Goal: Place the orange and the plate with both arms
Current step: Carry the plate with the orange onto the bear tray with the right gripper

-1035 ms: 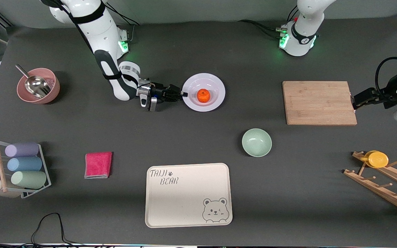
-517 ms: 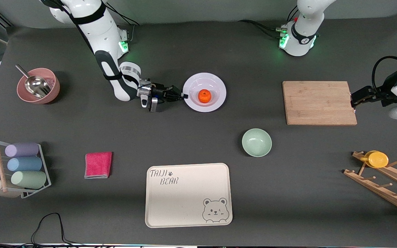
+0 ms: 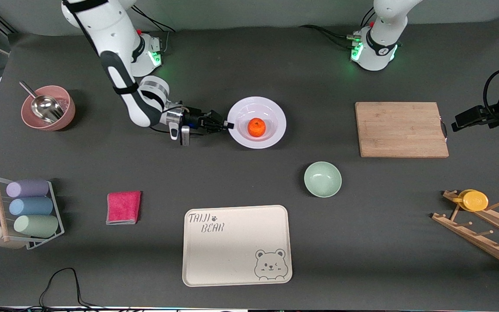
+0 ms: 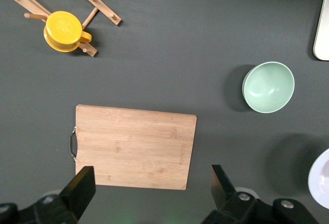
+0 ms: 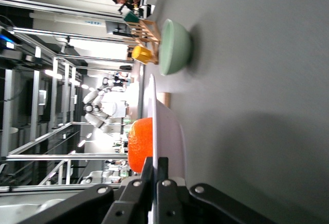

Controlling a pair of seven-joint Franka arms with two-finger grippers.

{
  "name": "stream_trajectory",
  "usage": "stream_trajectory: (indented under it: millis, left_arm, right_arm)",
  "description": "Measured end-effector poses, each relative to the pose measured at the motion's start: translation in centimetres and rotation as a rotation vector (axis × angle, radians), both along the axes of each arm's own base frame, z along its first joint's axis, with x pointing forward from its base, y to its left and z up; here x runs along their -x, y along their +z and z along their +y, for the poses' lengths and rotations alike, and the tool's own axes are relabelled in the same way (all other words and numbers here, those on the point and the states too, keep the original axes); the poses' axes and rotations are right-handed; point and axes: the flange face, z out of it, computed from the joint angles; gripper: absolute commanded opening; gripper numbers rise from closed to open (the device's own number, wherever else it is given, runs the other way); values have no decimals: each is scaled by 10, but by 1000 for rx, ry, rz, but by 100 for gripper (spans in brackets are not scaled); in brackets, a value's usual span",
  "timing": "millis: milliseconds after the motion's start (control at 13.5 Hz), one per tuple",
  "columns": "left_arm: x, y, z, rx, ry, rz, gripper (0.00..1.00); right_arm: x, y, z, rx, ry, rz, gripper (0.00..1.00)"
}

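While the right gripper is clamped on the plate rim, edge pinched between both fingers, the step looks like carrying plate + orange together. Plate seems lifted off the table; orange sits in its well, just past the fingertips. Next move prob. needs the plate kept level so the fruit doesn't roll. Left gripper waits, jaws spread w/ nothing held, by the board at the left arm's end.
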Motion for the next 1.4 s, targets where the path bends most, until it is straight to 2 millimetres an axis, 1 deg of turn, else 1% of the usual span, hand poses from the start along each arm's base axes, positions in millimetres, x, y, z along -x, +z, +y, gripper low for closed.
stream_trajectory:
  millis: [74, 148, 222, 370, 443, 517, 591, 739, 961, 1035, 1183, 1330, 1404]
  left_arm:
    - [0, 1, -1, -1, 0, -2, 100]
    - [0, 1, -1, -1, 1, -3, 100]
    - [0, 1, -1, -2, 1, -4, 100]
    - [0, 2, 0, -2, 2, -6, 100]
    - [0, 3, -1, -3, 2, -11, 100]
    - [-2, 4, -2, -4, -1, -25, 100]
    - [-3, 6, -7, -6, -8, -40, 100]
    - [-4, 8, -15, -8, -21, -54, 100]
    - [-4, 9, -16, -10, -25, -56, 100]
    - [-4, 9, -20, -13, -33, -58, 100]
    - [-4, 10, -28, -16, -49, -62, 100]
    - [-4, 11, -26, -15, -48, -70, 100]
    - [-4, 11, -24, -15, -44, -72, 100]
  right_arm:
    - [-8, 13, -8, -6, 2, 2, 0]
    - [-15, 21, -16, -7, -4, 3, 0]
    - [-21, 26, -26, -4, -12, 2, 0]
    - [-34, 28, -42, 5, -27, -2, 0]
    - [-47, 29, -48, 4, -37, 4, 0]
    - [-65, 32, -52, 0, -46, 11, 0]
    - [-89, 36, -53, -7, -56, 13, 0]
    - [-143, 39, -53, -17, -85, 3, 0]
    - [-220, 28, -39, -45, -108, 4, 0]
    - [-246, 22, -37, -50, -114, 0, 0]
    - [-292, 15, -37, -38, -108, -11, 0]
    - [-334, 12, -45, -19, -115, -15, 0]
    - [-348, 11, -48, -16, -120, -16, 0]
